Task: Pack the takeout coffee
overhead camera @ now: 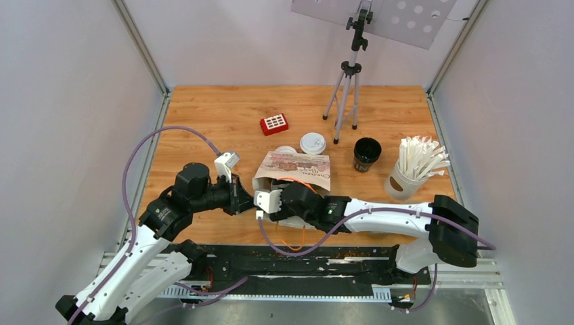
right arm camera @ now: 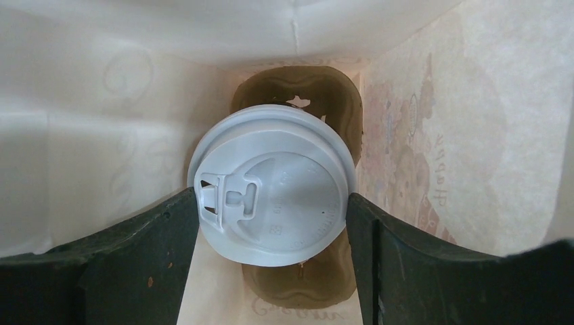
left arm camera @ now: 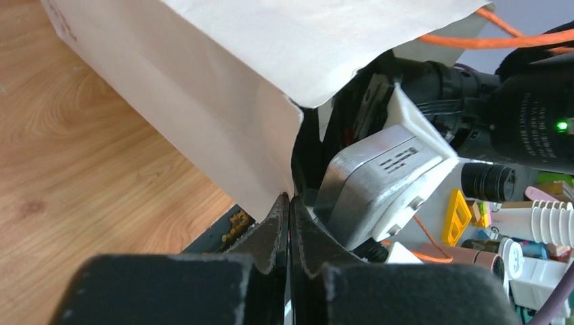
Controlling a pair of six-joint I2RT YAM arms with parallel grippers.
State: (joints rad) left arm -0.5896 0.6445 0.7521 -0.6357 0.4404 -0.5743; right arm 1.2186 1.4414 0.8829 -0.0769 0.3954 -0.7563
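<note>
A printed paper bag point(overhead camera: 298, 166) lies on its side mid-table, mouth toward the arms. My right gripper point(right arm camera: 271, 203) reaches inside it, and its fingers point(right arm camera: 156, 237) press both sides of the white lid of a takeout coffee point(right arm camera: 271, 193). That cup sits over a brown cardboard tray point(right arm camera: 298, 91), and the lid hides its black body. My left gripper point(left arm camera: 290, 203) is shut on the edge of the bag's mouth point(left arm camera: 203, 101). A second black cup point(overhead camera: 366, 154) stands open-topped to the right of the bag. A loose white lid point(overhead camera: 313, 143) lies behind the bag.
A white cup of wrapped straws point(overhead camera: 406, 177) stands at the right. A red block point(overhead camera: 274, 124) lies behind the bag, and a tripod point(overhead camera: 346, 91) stands at the back. Another white lid point(overhead camera: 285, 149) peeks out behind the bag.
</note>
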